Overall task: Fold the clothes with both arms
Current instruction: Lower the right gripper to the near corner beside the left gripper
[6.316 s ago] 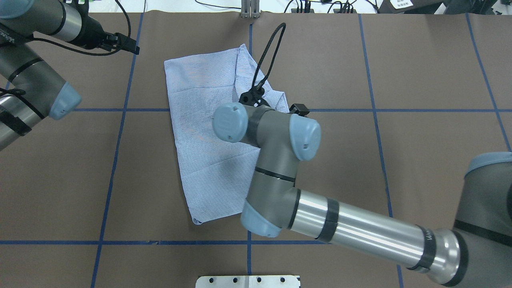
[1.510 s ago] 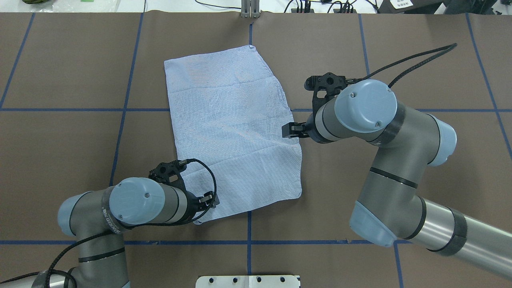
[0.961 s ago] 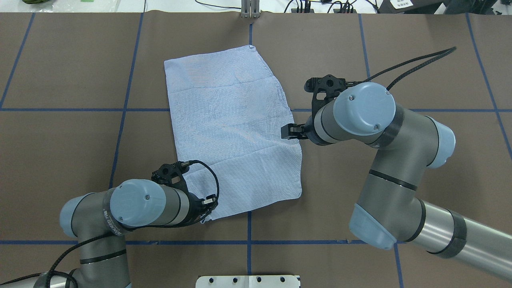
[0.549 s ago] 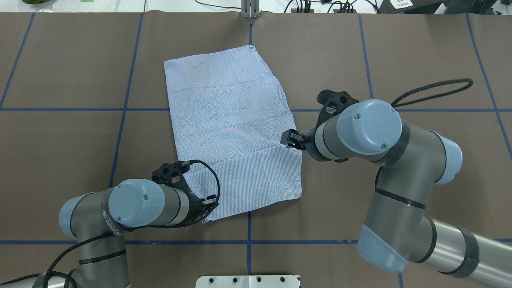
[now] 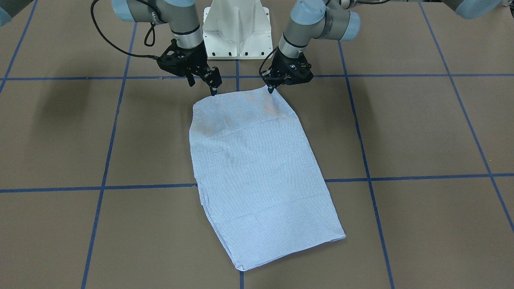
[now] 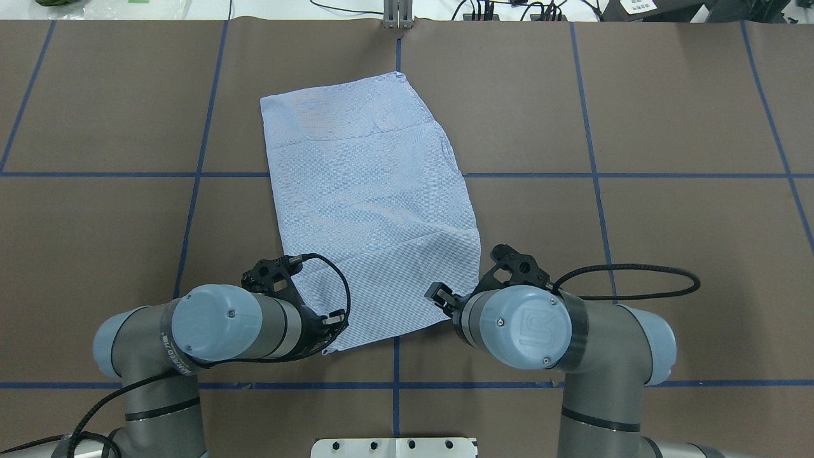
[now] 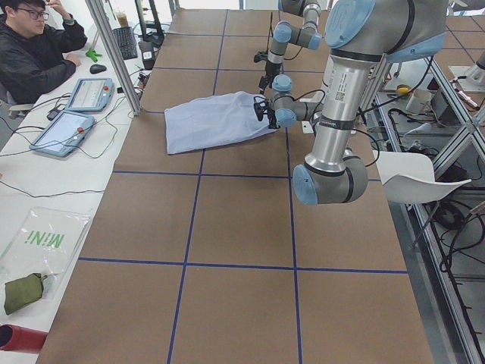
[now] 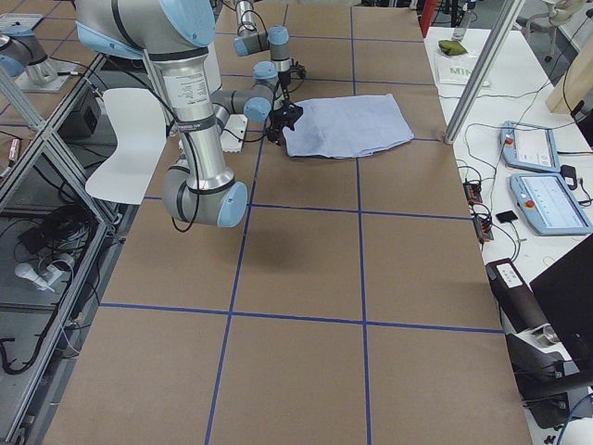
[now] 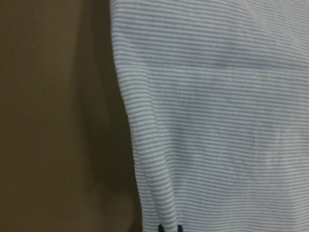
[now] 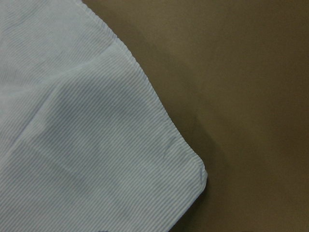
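Observation:
The light blue striped shirt (image 6: 372, 203) lies folded into a long flat panel in the middle of the brown table; it also shows in the front-facing view (image 5: 257, 168). My left gripper (image 6: 334, 323) is at its near-left corner. In the left wrist view its fingertips (image 9: 161, 228) sit close together, shut on the shirt's edge. My right gripper (image 6: 440, 296) hovers over the near-right corner (image 10: 193, 169). No fingertips show in the right wrist view, so it looks open. In the front-facing view the left gripper (image 5: 271, 89) and the right gripper (image 5: 207, 88) flank the shirt's top edge.
Blue tape lines grid the table. The white pedestal base (image 5: 237, 24) stands just behind the grippers. A metal mounting plate (image 6: 394, 447) sits at the near edge. An operator (image 7: 34, 53) with tablets sits at a side desk beyond the far edge.
My right arm has swung from the middle of the shirt's right edge back to its near-right corner. My left gripper has moved to the near-left corner, which shifted slightly.

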Robot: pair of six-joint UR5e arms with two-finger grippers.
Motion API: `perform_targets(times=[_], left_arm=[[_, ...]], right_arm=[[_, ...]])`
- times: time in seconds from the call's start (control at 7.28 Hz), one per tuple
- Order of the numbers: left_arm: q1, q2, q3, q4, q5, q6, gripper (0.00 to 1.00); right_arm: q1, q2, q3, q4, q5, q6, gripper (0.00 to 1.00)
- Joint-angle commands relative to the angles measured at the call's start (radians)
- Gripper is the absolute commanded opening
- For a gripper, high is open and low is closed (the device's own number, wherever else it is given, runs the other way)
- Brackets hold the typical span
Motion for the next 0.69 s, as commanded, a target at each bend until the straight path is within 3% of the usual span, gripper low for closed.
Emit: perform_targets(times=[0.0, 0.41, 0.55], left_arm=[[0.000, 0.000, -0.001, 0.000, 0.000, -0.001, 0.00], [-0.003, 0.000, -0.001, -0.006, 0.000, -0.001, 0.00], [-0.003, 0.000, -0.001, -0.006, 0.000, -0.003, 0.00]], right_arm=[[-0.032, 0.009, -0.054, 0.010, -0.062, 0.064, 0.94], [-0.033, 0.048, -0.106, 0.018, -0.128, 0.101, 0.94], [-0.035, 0.048, -0.131, 0.068, -0.143, 0.104, 0.94]])
